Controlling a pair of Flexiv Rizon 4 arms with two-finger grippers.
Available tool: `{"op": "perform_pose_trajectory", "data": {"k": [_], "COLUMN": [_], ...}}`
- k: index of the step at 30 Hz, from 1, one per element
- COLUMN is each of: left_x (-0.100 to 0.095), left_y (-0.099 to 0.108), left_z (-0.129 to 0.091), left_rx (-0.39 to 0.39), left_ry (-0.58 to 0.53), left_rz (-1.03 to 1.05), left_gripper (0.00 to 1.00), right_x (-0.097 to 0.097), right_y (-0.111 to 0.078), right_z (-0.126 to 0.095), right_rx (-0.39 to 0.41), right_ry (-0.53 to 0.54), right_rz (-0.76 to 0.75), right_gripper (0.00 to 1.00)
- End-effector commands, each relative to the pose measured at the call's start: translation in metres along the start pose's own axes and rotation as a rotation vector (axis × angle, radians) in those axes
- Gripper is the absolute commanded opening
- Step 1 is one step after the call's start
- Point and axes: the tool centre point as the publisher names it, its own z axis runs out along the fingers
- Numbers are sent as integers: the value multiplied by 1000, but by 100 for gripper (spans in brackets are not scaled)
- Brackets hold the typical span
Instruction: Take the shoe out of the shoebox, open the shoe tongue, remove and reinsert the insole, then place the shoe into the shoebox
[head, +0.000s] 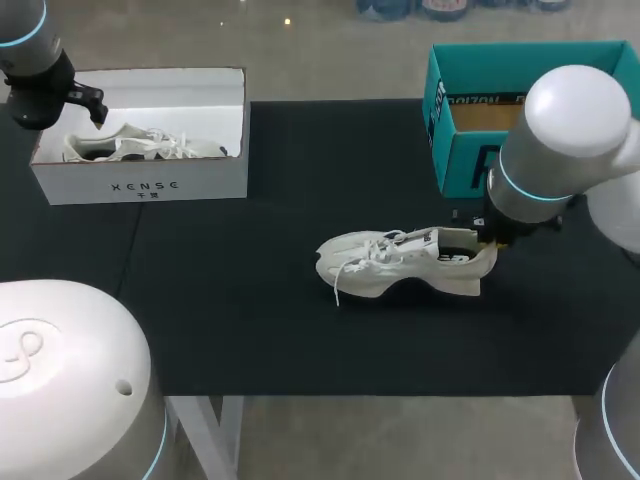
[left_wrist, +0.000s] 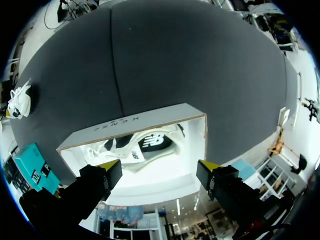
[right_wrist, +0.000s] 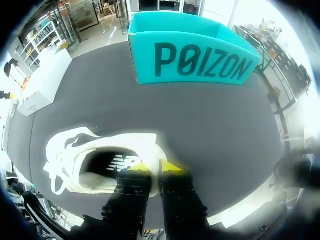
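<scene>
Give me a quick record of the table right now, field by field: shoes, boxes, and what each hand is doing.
loose shoe: white, on the black mat, between the two boxes
right hand: shut on the loose shoe's heel rim
left hand: open, above the white box, holding nothing
white box: no lid on, second shoe lying inside
teal box: open top, on my right, no shoe visible inside

Head camera high behind robot, looking down on table (head: 250, 330). Left wrist close above white box (left_wrist: 150, 118); right wrist close over shoe (right_wrist: 70, 150), facing teal box (right_wrist: 200, 65). All share both boxes.
</scene>
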Motion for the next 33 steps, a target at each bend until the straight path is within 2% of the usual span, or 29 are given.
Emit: {"op": "perform_pose_trajectory", "data": {"k": [1, 8, 17, 18, 19, 20, 23, 27, 33], "left_x": [0, 0, 0, 0, 0, 0, 0, 0, 0], "left_y": [0, 0, 0, 0, 0, 0, 0, 0, 0], "left_z": [0, 0, 0, 0, 0, 0, 0, 0, 0], "left_rx": [0, 0, 0, 0, 0, 0, 0, 0, 0], "left_ry": [1, 1, 1, 1, 1, 1, 1, 1, 1], "left_rz": [1, 1, 1, 1, 1, 1, 1, 1, 1], "left_gripper": [100, 100, 100, 100, 100, 100, 100, 100, 100], "right_x": [5, 5, 4, 3, 2, 2, -1, -3, 3], "right_y": [1, -5, -6, -6, -6, -6, -6, -5, -9], "right_z": [13, 30, 36, 35, 33, 30, 19, -9, -49], "right_rx": [15, 47, 61, 61, 58, 45, 32, 23, 71], "right_ry": [5, 7, -4, -5, -16, -17, -14, 35, 157], "right_rz": [-7, -16, -14, -6, 9, 15, 27, 9, -273], "right_gripper": [0, 0, 0, 22, 79, 100, 100, 100, 100]}}
